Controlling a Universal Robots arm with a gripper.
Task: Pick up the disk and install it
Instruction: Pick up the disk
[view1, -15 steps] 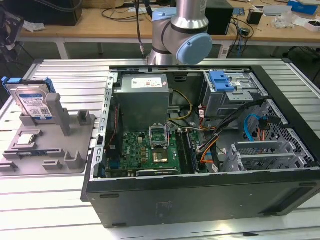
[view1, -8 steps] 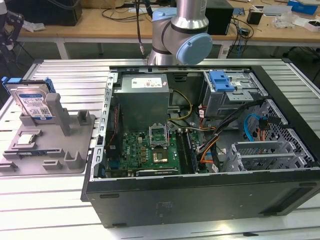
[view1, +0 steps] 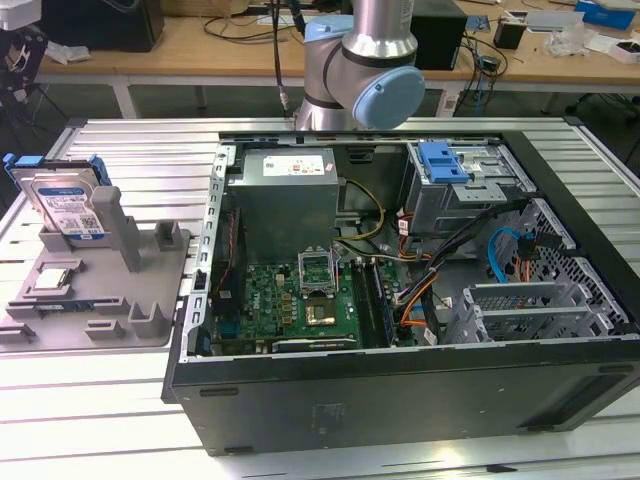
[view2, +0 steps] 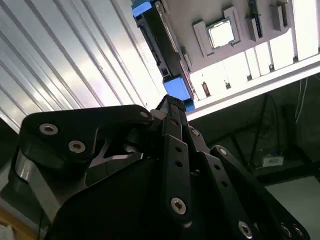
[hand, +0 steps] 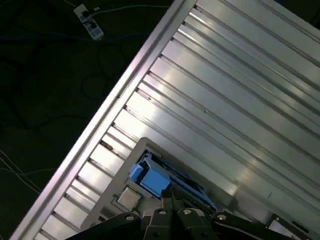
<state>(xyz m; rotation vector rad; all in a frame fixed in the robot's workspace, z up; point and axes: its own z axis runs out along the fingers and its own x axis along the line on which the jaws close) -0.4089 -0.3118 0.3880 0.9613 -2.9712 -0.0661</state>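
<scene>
Ribbed aluminium bench (view1: 110, 140), with cluttered wooden desks behind. On it, an open computer case (view1: 400, 400) and, toward the exterior view's left, a grey holder (view1: 150, 322). Standing on edge in a slot of that holder and leaning back a little: the disk (view1: 68, 208), label outward, blue rails along its sides. Near it, flat in its own recess, a small square processor chip (view1: 55, 281).

In the second wrist view, a look past the claw (view2: 173, 106) toward one blue end of the disk (view2: 155, 35), apart from it. The claw is together. Probably empty, judging by the disk sitting in its slot.

Looks like the approach to the pick. To do it well:
- Line up over the disk's thin top edge, square to its flat faces.
- Match the lean of the slot rather than coming in dead vertical.
- Close on the metal body, not on the blue plastic rails, which probably flex.
- Keep clear of the holder's tall post (view1: 112, 225) and of the processor chip.
- Draw out along the slot's own line to avoid jamming.
</scene>
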